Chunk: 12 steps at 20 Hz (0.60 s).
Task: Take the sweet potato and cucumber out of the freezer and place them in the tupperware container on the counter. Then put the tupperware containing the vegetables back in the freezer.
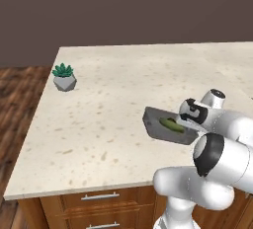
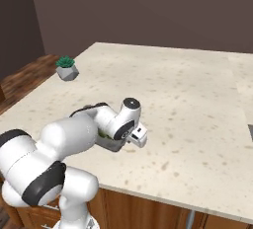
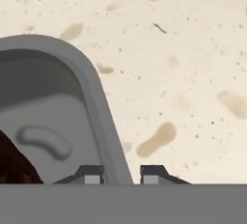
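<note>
We have the gripper (image 3: pixel 121 174) closed on the side wall of the tupperware container (image 1: pixel 157 124), one finger inside and one outside, a hold suited to lifting it; the tub sits near the counter's (image 1: pixel 113 99) front edge, the cucumber (image 1: pixel 170 123) lying inside it.

Cucumber (image 1: pixel 170 123) lies in tupperware container (image 1: pixel 154 124) on counter (image 1: pixel 108 104).

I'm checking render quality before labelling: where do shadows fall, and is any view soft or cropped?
Left base view: soft shade beside the plant pot; even light on the counter. Right base view: the arm hides most of the tupperware container. Hand view: tub rim sharp between the gripper fingertips, dark lump cropped at the left edge.
</note>
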### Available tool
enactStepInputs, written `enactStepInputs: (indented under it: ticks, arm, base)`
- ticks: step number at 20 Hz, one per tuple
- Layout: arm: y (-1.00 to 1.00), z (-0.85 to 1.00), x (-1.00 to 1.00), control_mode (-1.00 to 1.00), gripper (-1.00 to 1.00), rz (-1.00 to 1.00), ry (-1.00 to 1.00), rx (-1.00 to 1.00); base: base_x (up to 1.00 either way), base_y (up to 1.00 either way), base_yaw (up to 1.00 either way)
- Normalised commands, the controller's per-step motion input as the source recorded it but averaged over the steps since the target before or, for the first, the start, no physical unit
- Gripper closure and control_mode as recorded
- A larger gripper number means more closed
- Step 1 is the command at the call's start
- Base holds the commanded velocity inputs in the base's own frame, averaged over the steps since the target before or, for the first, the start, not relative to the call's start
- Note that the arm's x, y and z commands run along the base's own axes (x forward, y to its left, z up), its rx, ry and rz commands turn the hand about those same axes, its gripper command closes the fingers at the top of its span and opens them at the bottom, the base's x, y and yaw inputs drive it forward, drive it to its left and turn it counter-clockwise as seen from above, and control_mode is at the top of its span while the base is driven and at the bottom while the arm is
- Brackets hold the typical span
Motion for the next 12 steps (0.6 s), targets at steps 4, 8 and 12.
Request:
enactStepInputs:
  ticks: [4, 8, 12]
  arm:
    - [0.24, 1.0, -0.35, -1.0, 1.0, -0.13, 0.0, 0.03]
    - [0.45, 1.0, -0.45, -1.0, 1.0, -0.17, 0.0, -0.02]
    - [0.47, 1.0, -0.59, -1.0, 1.0, -0.18, 0.0, -0.12]
  base:
    - [0.0, 0.0, 0.0]
    - [0.0, 0.0, 0.0]
    - [0.0, 0.0, 0.0]
